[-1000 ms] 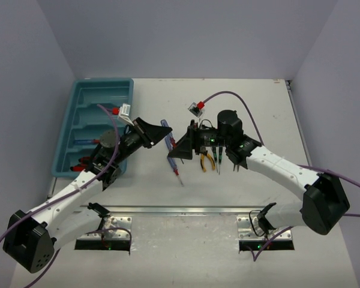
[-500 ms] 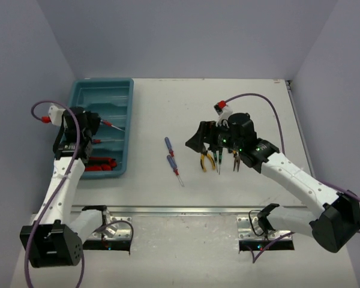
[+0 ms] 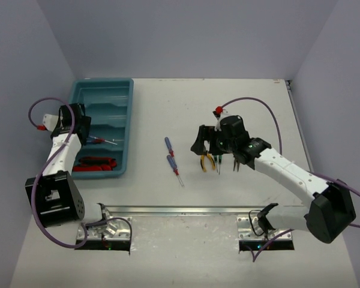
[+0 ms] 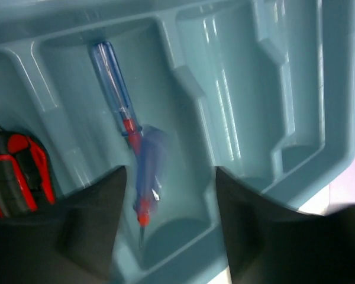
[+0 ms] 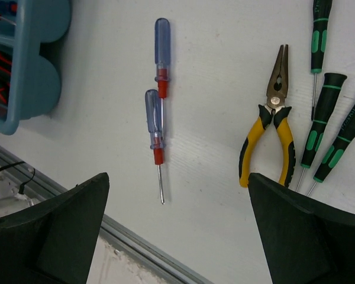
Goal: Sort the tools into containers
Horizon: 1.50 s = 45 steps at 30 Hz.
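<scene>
Left gripper (image 4: 168, 195) has its fingers apart over the tray (image 4: 296, 154); a blurred screwdriver (image 4: 147, 171) sits in the gap, overlapping a sharp blue screwdriver (image 4: 113, 77) lying in the same compartment, next to the one holding the red tools (image 4: 18, 171). Right gripper (image 5: 177, 183) is spread wide and empty above the table (image 5: 213, 59). Under it two loose screwdrivers (image 5: 152, 118) lie end to end, with the pliers (image 5: 272, 136) and green screwdrivers (image 5: 322, 118) well to one side.

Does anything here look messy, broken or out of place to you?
Nothing looks broken or spilled. The only stragglers lie on the table, outside the teal tray: two blue screwdrivers, yellow pliers, another pair of pliers and three green screwdrivers. Inside, red-handled tools and more blue screwdrivers sit in separate compartments.
</scene>
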Each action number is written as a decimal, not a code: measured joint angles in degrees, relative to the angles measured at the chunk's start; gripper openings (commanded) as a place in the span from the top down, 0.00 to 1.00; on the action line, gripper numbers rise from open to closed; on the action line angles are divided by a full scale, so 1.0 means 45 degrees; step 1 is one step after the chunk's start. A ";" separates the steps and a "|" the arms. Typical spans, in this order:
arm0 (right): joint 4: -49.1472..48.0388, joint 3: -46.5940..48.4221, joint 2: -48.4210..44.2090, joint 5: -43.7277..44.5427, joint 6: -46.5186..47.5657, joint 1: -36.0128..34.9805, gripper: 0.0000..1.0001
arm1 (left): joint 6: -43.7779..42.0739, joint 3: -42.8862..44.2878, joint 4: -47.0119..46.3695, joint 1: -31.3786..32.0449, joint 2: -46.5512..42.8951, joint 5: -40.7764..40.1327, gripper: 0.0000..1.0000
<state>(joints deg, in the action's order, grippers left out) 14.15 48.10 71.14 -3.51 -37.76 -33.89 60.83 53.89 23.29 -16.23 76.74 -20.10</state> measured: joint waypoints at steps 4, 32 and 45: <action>0.0311 0.0546 0.1556 -0.0125 -0.0174 0.0001 0.23 | 0.0287 0.0000 -0.0062 -0.0006 -0.0422 0.0045 0.01; 0.4255 1.0980 1.2702 0.2309 0.0964 -0.2176 0.61 | -0.6023 -0.2853 0.0017 -0.0024 -0.7719 0.5522 0.00; 0.4599 1.1272 1.3153 0.3489 0.1088 -0.2255 0.99 | -0.6272 -0.3648 -0.0519 0.0042 -0.7390 0.7560 0.00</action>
<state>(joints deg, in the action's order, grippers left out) 34.85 98.83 130.33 12.20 -32.87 -44.03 32.60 37.47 20.95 -16.04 43.49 13.92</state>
